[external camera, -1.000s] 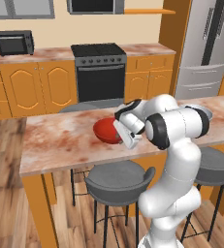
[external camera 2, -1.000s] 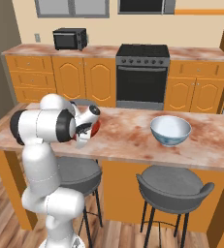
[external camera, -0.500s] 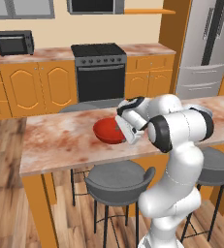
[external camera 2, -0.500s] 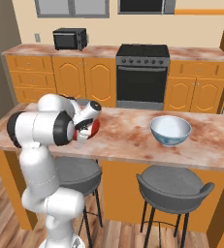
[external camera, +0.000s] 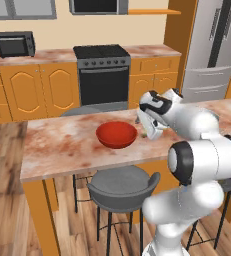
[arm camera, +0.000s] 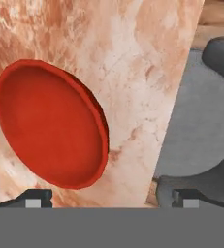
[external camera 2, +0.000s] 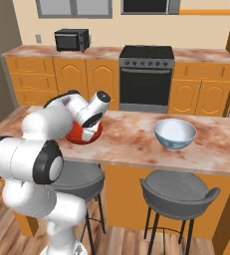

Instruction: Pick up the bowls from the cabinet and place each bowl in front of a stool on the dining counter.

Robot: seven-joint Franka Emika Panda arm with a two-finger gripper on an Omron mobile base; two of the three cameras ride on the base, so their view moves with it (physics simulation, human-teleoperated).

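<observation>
Red bowl (external camera: 116, 134) rests beside the open hand (external camera: 146, 131).

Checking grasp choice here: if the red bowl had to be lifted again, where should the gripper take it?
By the rim of the red bowl, coming from above, one finger inside and one outside. It sits upright on the counter, wide and shallow, so only the thin rim fits between the jaws.

A black oven (external camera: 104, 76) is sitting between orange base cabinets (external camera: 35, 93), a microwave (external camera 2: 72, 40) resting above, over wood flooring (external camera: 2, 195).
</observation>
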